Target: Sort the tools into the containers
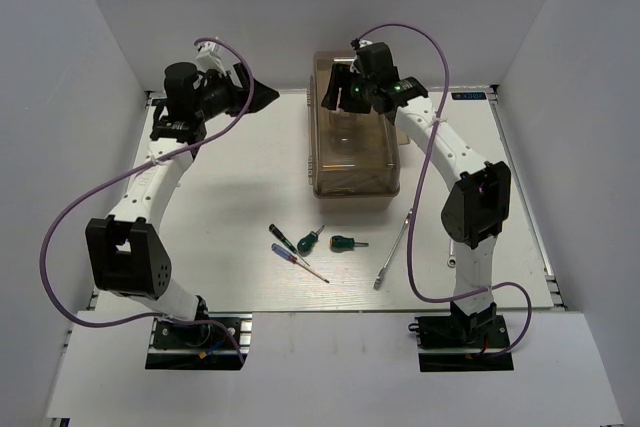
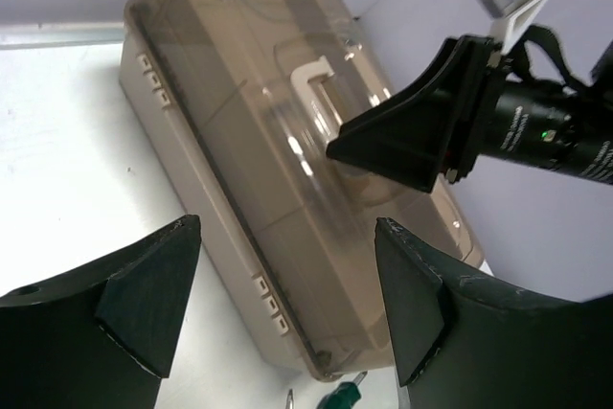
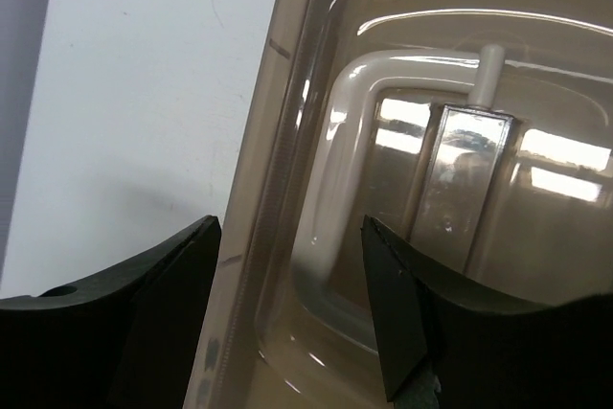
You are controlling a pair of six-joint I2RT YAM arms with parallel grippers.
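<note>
Toolbox (image 1: pixel 355 162) insides blur behind its closed lid (image 2: pixel 239 93); left gripper (image 2: pixel 287 299) and right gripper (image 3: pixel 292 304) both gape, empty.

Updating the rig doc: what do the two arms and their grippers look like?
The left arm and right arm have white links, black joint housings and black base plates. The left gripper and right gripper have matte black wedge-shaped fingers. A purple cable loops along each arm. Small green lights glow near the right wrist.

Both arms (image 1: pixel 150 182) are white with black joints (image 1: pixel 128 255), looping purple cables (image 1: pixel 47 247) and black wedge-shaped gripper fingers (image 2: pixel 144 304).
</note>
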